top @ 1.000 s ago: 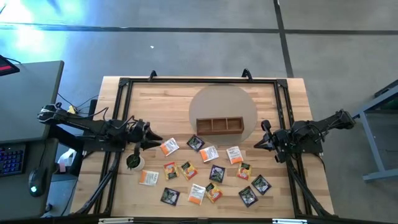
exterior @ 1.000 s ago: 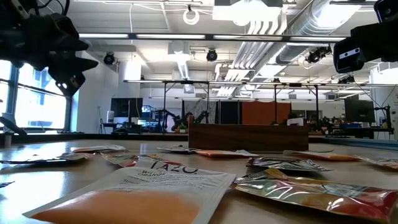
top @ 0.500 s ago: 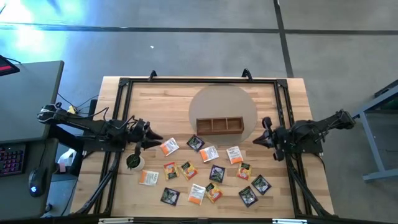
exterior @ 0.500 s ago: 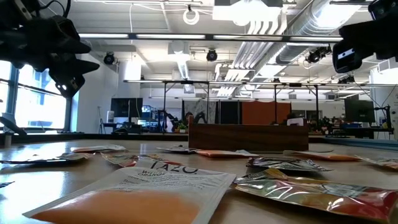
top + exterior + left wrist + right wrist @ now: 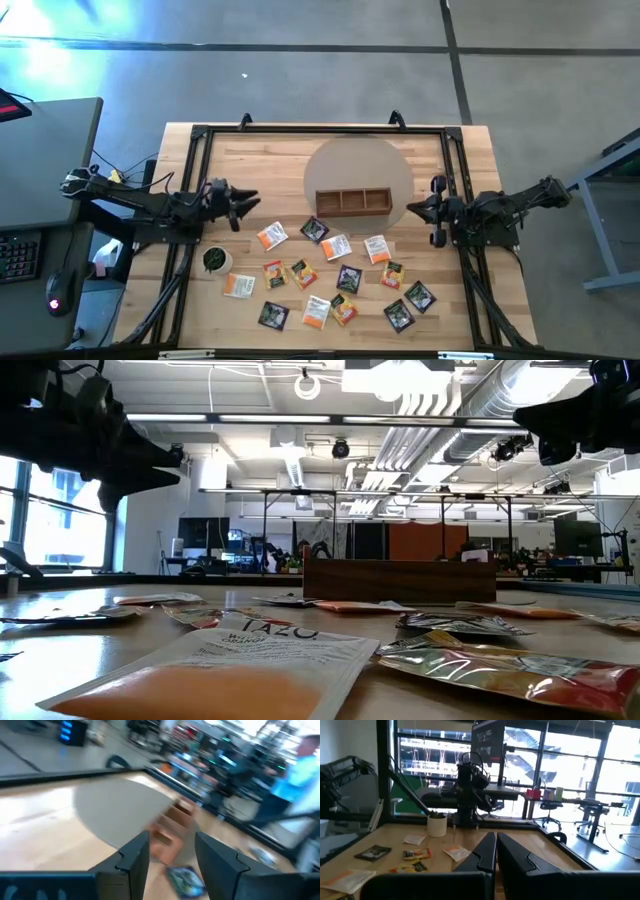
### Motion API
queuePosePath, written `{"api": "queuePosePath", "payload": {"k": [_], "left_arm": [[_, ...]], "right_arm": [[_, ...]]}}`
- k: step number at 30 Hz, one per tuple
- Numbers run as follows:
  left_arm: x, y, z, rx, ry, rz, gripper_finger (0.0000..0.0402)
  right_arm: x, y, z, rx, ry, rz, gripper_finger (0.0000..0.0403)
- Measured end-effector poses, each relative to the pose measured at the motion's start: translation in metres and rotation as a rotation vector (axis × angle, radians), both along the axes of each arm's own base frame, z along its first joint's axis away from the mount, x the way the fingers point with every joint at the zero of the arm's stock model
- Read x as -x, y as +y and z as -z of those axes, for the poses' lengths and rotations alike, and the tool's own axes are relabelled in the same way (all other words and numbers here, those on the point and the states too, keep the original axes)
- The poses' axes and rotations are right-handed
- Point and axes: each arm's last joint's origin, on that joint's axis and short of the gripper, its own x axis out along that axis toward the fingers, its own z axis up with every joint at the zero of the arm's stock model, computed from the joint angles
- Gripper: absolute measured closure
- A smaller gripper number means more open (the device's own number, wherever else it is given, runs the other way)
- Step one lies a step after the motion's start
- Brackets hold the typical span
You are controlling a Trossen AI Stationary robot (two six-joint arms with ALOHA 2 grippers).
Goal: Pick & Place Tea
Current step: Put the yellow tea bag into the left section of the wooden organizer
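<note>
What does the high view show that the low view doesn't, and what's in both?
Only the high view shows the round grey mat, the potted plant, and the tray's three compartments. Only the low view shows the room behind the table and "TAZO" printed on the nearest packet. Both show the tray, scattered tea packets and both arms raised above the table.

One camera hangs above, looking straight down on my whole table (image 5: 250,150). A low one sits at tabletop level among the tea (image 5: 240,660), facing the tray (image 5: 398,580) and the room. My wrist cameras look past my fingers; left and high views share the tray.
</note>
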Motion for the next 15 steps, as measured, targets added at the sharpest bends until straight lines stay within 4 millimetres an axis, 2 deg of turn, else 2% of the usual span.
{"api": "queuePosePath", "payload": {"k": [4, 10, 15], "left_arm": [[0.0002, 0.0007, -0.001, 0.007, -0.013, -0.026, 0.0246], [-0.0003, -0.0003, -0.0023, 0.013, -0.027, 0.009, 0.0246], [-0.0012, -0.0028, -0.0045, 0.042, -0.056, 0.1, 0.0246]], "right_arm": [[0.0011, -0.0006, -0.0054, 0.065, -0.047, 0.026, 0.0391], [0.0023, -0.0045, -0.0079, 0.17, -0.042, 0.178, 0.0391], [0.0035, -0.0068, -0.0104, 0.077, -0.07, 0.239, 0.0391]]}}
